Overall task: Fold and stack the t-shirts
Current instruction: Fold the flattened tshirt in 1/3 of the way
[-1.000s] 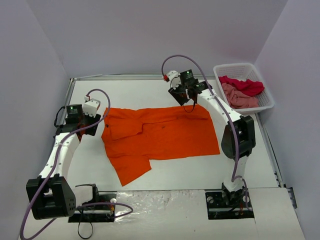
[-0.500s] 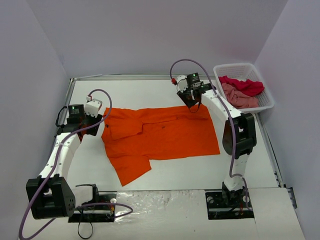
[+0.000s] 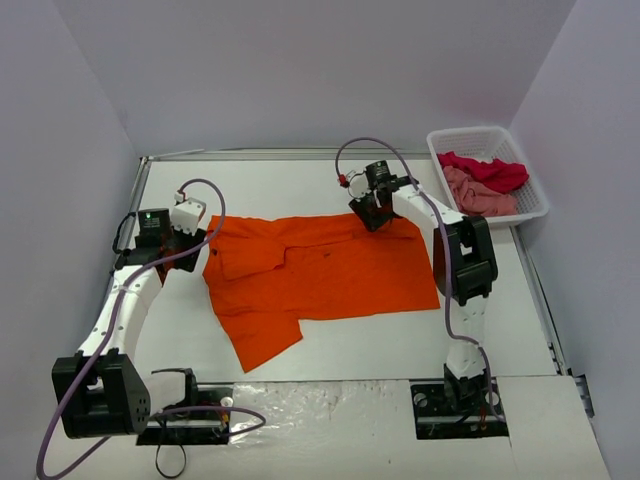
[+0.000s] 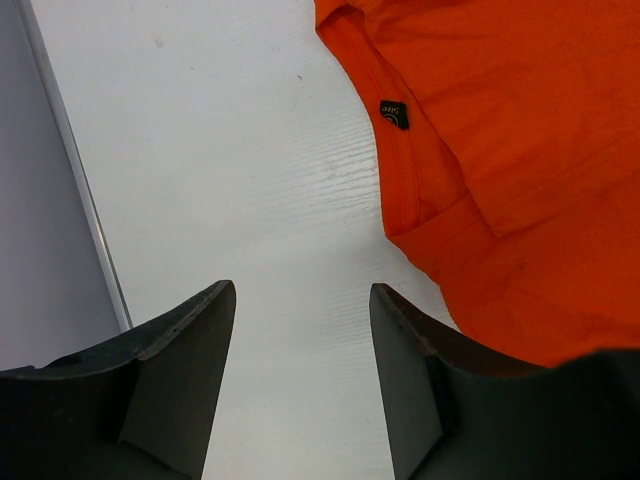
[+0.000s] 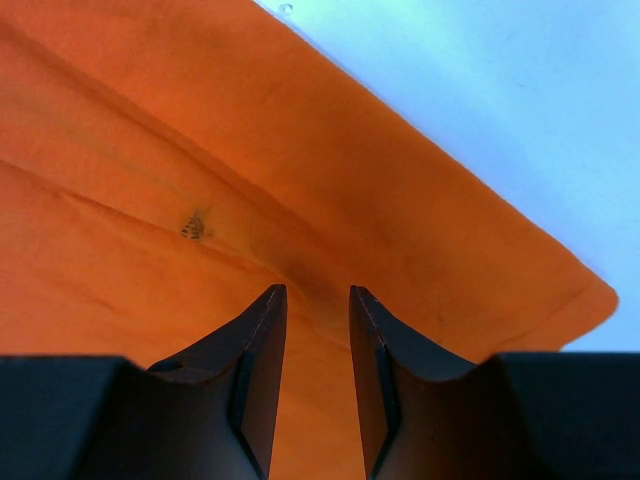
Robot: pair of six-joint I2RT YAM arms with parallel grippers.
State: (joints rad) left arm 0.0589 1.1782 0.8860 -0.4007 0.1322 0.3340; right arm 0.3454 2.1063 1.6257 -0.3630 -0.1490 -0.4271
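The bright orange t-shirt (image 3: 320, 270) lies spread flat in the middle of the table, collar toward the left. My left gripper (image 3: 196, 236) is open and empty just left of the collar; in the left wrist view its fingers (image 4: 300, 290) are over bare white table, with the orange t-shirt (image 4: 500, 150) and its neck label to the right. My right gripper (image 3: 372, 216) is down on the shirt's far edge near the right corner. In the right wrist view its jaws (image 5: 316, 290) are slightly open, with no fold of orange cloth (image 5: 200, 150) between them.
A white lattice basket (image 3: 532, 205) stands at the far right and holds the crimson red t-shirt (image 3: 492, 170) and the dusty pink t-shirt (image 3: 478, 193). A metal rail (image 3: 140, 190) runs along the table's left edge. Grey walls enclose the table.
My right gripper has come down onto the far edge of the orange t-shirt and its arm has folded lower. The left arm and the shirt have barely moved.
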